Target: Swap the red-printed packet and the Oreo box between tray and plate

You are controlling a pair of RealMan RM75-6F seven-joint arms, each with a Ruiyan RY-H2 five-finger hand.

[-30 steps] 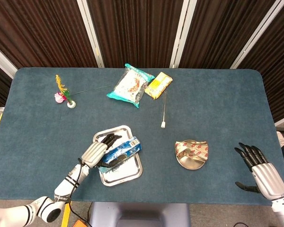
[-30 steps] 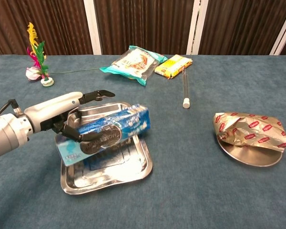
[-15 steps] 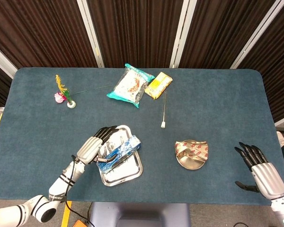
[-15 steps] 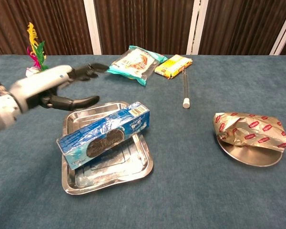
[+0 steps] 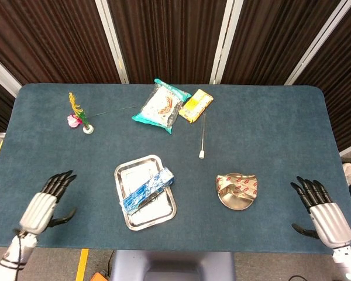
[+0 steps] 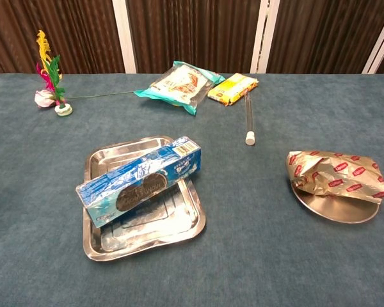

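Observation:
The blue Oreo box (image 5: pixel 148 189) (image 6: pixel 139 180) lies diagonally across the steel tray (image 5: pixel 136 215) (image 6: pixel 143 233), its ends resting on the rim. The gold packet with red print (image 5: pixel 238 185) (image 6: pixel 335 171) sits on the round metal plate (image 5: pixel 235 203) (image 6: pixel 338 212) to the right. My left hand (image 5: pixel 44 205) hovers open near the table's front left edge, well away from the tray. My right hand (image 5: pixel 322 212) is open at the front right edge, apart from the plate. Neither hand shows in the chest view.
A teal snack bag (image 5: pixel 159 106) (image 6: pixel 176 85) and a yellow packet (image 5: pixel 196 105) (image 6: pixel 233 87) lie at the back. A thin clear rod with a white cap (image 5: pixel 203 139) (image 6: pixel 248 117) lies between them and the plate. A feathered shuttlecock (image 5: pixel 77 113) (image 6: pixel 50 81) is at the back left.
My left hand let go of the Oreo box, which now rests on the tray, and withdrew left to the table's front left edge. The right hand stayed put.

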